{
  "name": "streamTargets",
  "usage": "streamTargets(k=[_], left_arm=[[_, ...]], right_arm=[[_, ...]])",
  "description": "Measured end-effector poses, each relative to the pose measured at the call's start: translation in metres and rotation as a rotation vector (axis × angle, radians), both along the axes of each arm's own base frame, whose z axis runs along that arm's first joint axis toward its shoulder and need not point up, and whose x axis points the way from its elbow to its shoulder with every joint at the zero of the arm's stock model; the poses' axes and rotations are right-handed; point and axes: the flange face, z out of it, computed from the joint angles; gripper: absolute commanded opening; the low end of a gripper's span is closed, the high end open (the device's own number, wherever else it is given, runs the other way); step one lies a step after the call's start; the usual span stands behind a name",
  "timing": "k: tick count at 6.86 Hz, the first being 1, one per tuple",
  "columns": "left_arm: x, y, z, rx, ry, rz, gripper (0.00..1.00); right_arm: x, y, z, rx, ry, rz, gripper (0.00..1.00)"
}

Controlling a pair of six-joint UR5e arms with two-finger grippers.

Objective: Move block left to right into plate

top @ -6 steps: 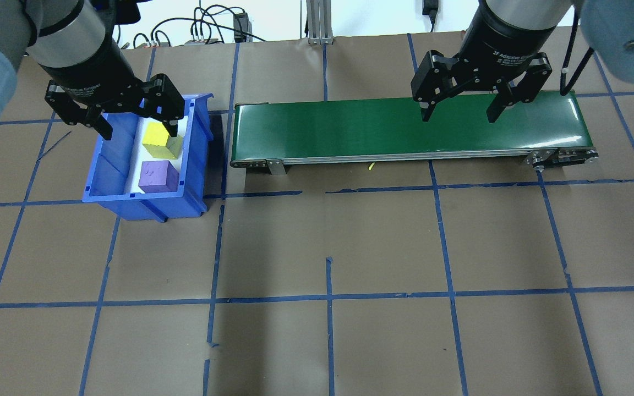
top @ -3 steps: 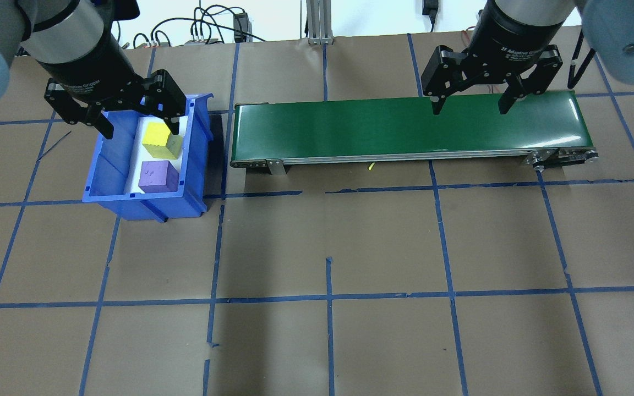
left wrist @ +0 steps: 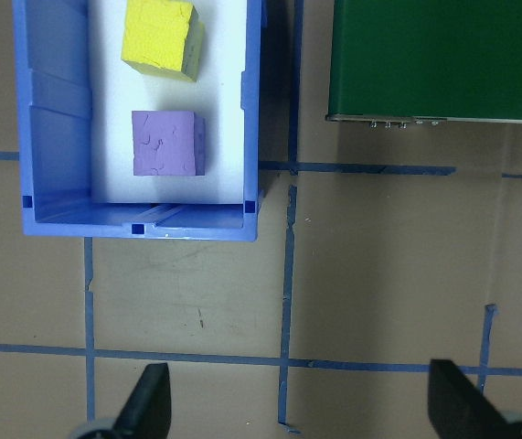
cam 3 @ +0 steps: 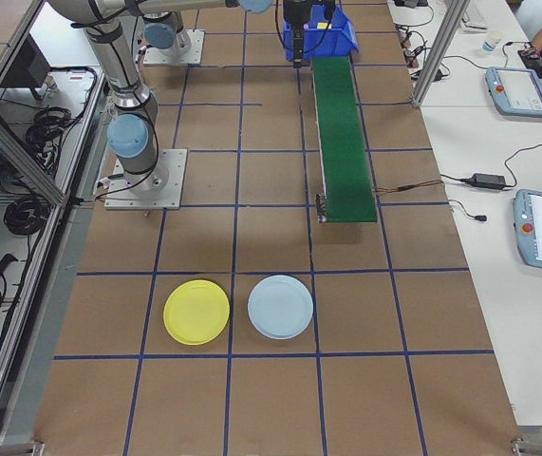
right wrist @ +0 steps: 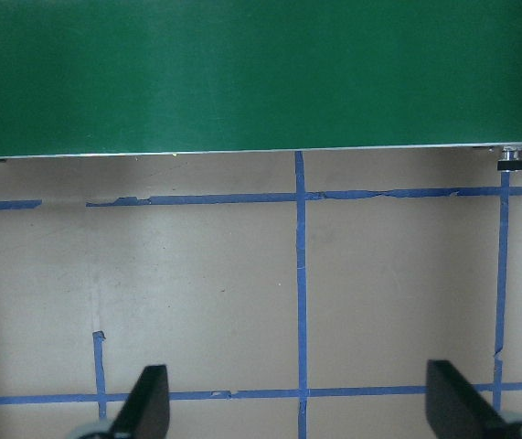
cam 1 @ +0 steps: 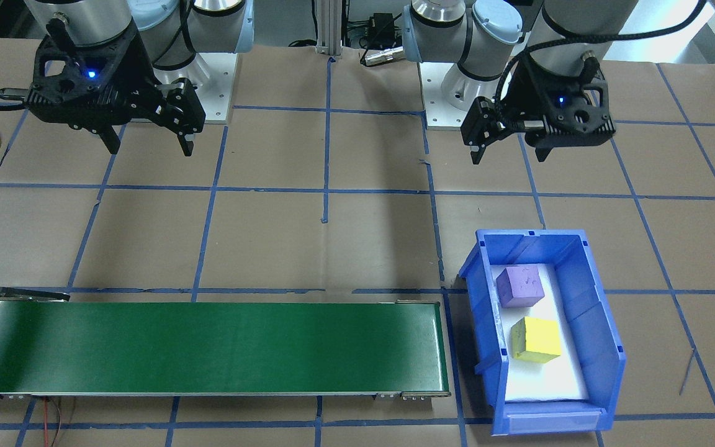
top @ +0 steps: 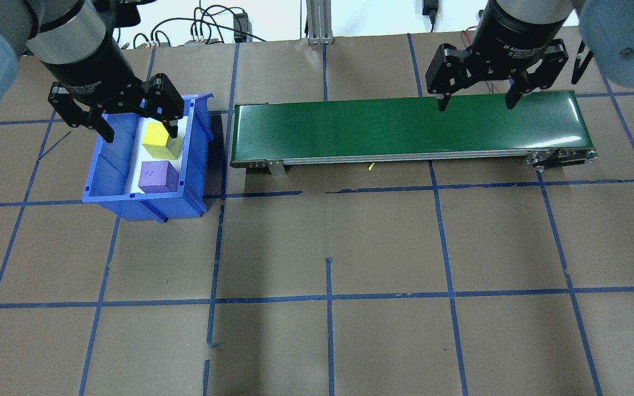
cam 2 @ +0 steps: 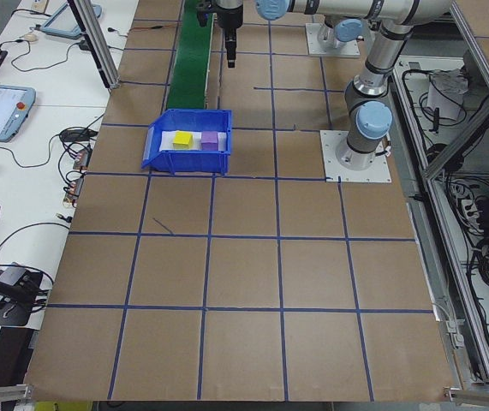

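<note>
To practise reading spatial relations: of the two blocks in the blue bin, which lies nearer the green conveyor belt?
The yellow block; it sits alongside the belt's end, whereas the purple block lies toward the robot's side of the bin.

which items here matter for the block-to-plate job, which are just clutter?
Job:
- yellow block and purple block, both in the blue bin
- green conveyor
- yellow plate
- left gripper and right gripper, jaws open, empty

Clutter:
- light blue plate
- teach pendants on the side bench

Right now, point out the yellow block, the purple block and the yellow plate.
yellow block (cam 1: 537,339), front-facing view, top face.
purple block (cam 1: 521,285), front-facing view, top face.
yellow plate (cam 3: 196,312), right side view, centre of dish.
</note>
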Motion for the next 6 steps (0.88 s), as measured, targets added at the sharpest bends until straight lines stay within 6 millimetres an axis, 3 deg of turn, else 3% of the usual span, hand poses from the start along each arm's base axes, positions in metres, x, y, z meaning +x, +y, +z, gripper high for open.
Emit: streamTargets(k=[3,6], left_arm=[[0.066,-0.082,-0.085,0.009,0.056,-0.050,1.00],[0.092,-0.115,-0.168,0.058,0.067,-0.058,1.00]], right_arm=[[0.000,0.000,0.001,-0.001,0.006,0.000,1.00],[-0.002,-0.001,0.001,-0.001,0.015,-0.001,1.00]])
